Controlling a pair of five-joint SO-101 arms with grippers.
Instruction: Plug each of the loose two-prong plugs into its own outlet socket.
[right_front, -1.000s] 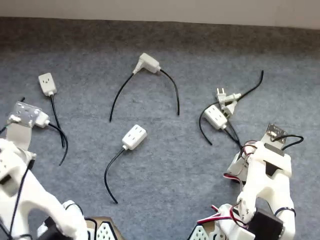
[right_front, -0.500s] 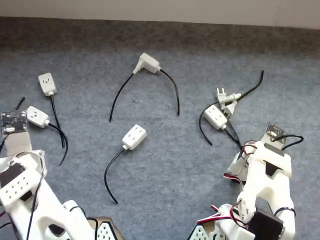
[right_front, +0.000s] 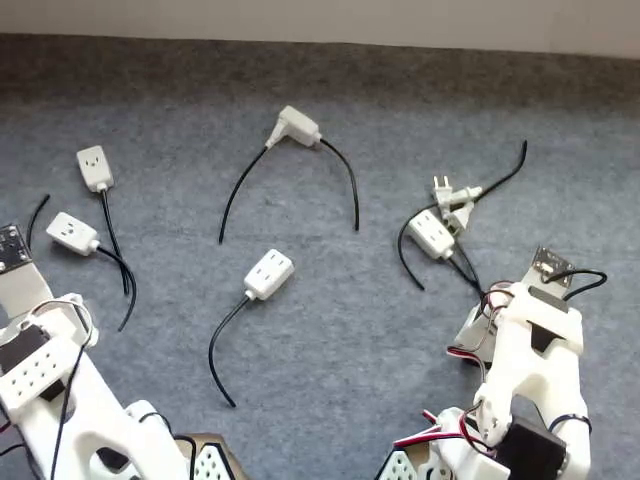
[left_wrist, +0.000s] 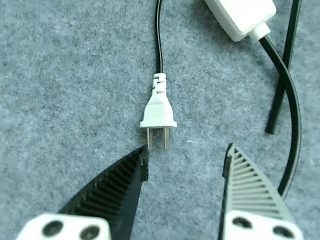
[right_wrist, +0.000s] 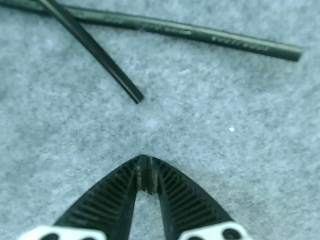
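High view: the left arm (right_front: 40, 380) sits at the near left corner of the grey surface (right_front: 330, 340) and the right arm (right_front: 530, 360) at the near right. Four white sockets lie about: a small socket (right_front: 94, 166) far left, a near socket (right_front: 72, 232) close to the left arm, a middle socket (right_front: 268, 272) and a right socket (right_front: 432, 234). A fifth socket with a plug (right_front: 297, 127) in it lies farther back, and a pronged plug (right_front: 450, 190) lies just beside the right socket. Left wrist view: the left fingers (left_wrist: 137, 165) are partly open and hold nothing. A white plug (left_wrist: 158, 112) lies flat just in front of them, with its two metal prongs pointing at the black finger's tip. I think the job now is to pick up this plug. To do it well, the fingers should slide sideways until the plug is in the middle of the gap. Then they should go down and pinch the white body, not the prongs, so the prongs stay free. A socket block (left_wrist: 240, 17) waits near, past the plug. Thick black cords (left_wrist: 290, 100) run close to the grey finger and could get caught in the pinch. Right wrist view: the right fingers (right_wrist: 145, 172) are shut tight on nothing, low over the surface. Two cord ends (right_wrist: 175, 27) cross ahead, well apart from them.
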